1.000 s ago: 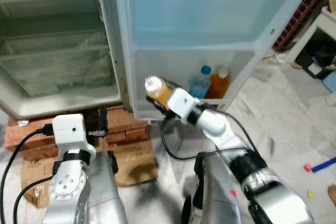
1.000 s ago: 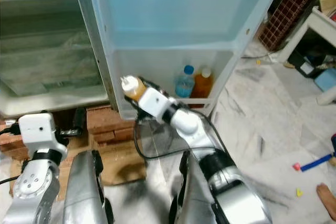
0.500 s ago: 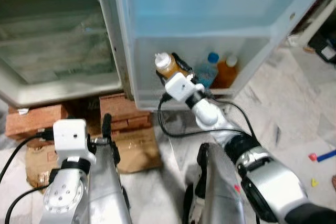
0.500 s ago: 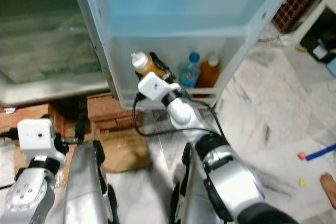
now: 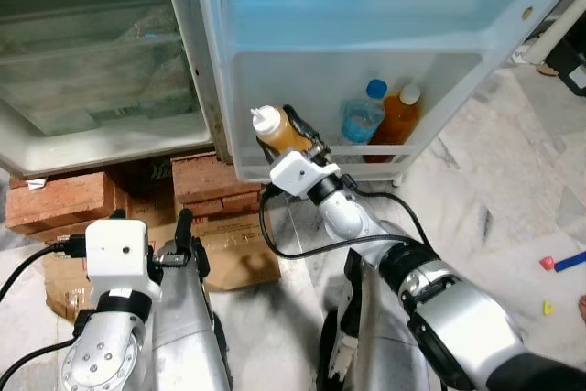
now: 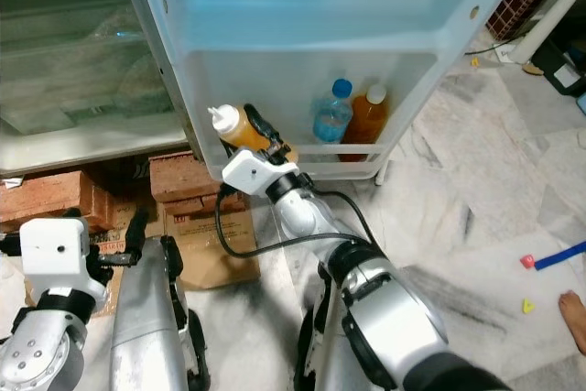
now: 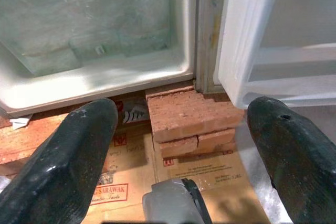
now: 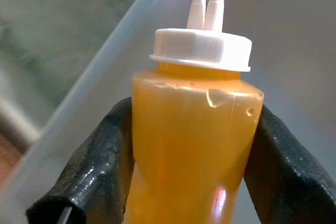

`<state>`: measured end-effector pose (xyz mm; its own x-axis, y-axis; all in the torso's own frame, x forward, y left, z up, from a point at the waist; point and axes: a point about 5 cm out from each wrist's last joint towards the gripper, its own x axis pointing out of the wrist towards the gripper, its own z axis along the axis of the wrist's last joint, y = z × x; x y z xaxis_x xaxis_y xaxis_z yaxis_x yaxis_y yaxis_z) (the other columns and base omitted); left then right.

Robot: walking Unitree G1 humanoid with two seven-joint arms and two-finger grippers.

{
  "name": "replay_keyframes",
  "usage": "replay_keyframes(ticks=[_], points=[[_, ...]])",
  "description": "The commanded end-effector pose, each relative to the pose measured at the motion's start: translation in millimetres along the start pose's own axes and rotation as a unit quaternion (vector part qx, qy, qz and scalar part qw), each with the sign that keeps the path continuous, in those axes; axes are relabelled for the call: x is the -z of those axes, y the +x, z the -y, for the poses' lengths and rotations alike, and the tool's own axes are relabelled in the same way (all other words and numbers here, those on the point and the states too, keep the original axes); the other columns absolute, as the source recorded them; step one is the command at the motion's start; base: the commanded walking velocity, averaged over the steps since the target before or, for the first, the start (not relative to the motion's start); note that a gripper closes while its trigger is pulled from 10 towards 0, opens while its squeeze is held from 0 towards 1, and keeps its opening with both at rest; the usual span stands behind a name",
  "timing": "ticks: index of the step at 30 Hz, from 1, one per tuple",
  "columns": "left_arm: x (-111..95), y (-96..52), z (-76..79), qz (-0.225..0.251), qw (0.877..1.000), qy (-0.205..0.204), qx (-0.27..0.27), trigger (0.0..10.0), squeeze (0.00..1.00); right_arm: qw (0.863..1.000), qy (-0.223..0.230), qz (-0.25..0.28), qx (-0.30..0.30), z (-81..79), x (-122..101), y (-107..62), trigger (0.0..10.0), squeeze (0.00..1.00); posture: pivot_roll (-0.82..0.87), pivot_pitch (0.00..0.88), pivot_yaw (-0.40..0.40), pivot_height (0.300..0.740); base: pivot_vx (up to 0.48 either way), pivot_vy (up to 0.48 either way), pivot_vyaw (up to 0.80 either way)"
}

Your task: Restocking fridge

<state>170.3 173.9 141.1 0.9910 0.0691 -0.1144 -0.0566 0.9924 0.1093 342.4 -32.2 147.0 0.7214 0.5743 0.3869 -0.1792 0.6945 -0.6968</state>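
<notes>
Nearest, the left gripper (image 7: 178, 145) hangs idle, fingers spread wide, above cardboard (image 7: 136, 174) and bricks (image 7: 189, 116) that prop the fridge (image 5: 110, 125). Farther on, the right gripper (image 5: 295, 135) pinches a sauce bottle (image 8: 191, 140) by its body, tilted with nozzle leading, at the near end of the door shelf (image 5: 320, 148), probably to slot it in. Beyond stand a water bottle (image 5: 362, 121) and a juice bottle (image 5: 396, 121).

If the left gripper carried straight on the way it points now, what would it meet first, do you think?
Probably the stack of red bricks under the fridge, centred between the open left gripper's fingers; depth is hard to judge.
</notes>
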Motion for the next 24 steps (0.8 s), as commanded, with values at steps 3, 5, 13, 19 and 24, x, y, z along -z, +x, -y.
replay_keyframes(ticks=[3,5,13,19,24], points=[[0.2,-9.5,-0.7,-0.017,1.000,0.007,0.004,10.0,0.00,0.998,-0.018,0.061,0.030,12.6,-18.5,17.8,10.0,0.00,0.34,0.343,-0.065,0.503,0.000,0.000,0.00],[0.2,-14.3,-0.9,-0.023,1.000,0.008,0.003,10.0,0.00,0.998,-0.013,0.058,0.036,12.0,-18.9,18.8,10.0,0.00,0.36,0.353,-0.065,0.503,0.000,0.000,0.00],[-0.9,-24.4,-2.3,-0.037,0.999,0.010,0.001,10.0,0.00,0.989,0.088,-0.111,0.053,-6.4,16.0,-3.5,10.0,0.00,0.38,0.383,-0.060,0.503,0.000,0.000,0.00],[-2.4,-26.2,-1.7,-0.041,0.999,0.011,0.003,10.0,0.00,0.964,0.149,-0.204,0.079,-13.2,36.9,-23.7,10.0,0.00,0.39,0.392,-0.055,0.503,0.000,0.000,0.00],[-1.7,-24.7,-2.8,-0.047,0.999,0.011,0.002,10.0,0.00,0.957,0.123,-0.249,0.087,-7.6,51.4,-35.4,10.0,0.00,0.38,0.392,-0.054,0.503,0.000,0.000,0.00]])
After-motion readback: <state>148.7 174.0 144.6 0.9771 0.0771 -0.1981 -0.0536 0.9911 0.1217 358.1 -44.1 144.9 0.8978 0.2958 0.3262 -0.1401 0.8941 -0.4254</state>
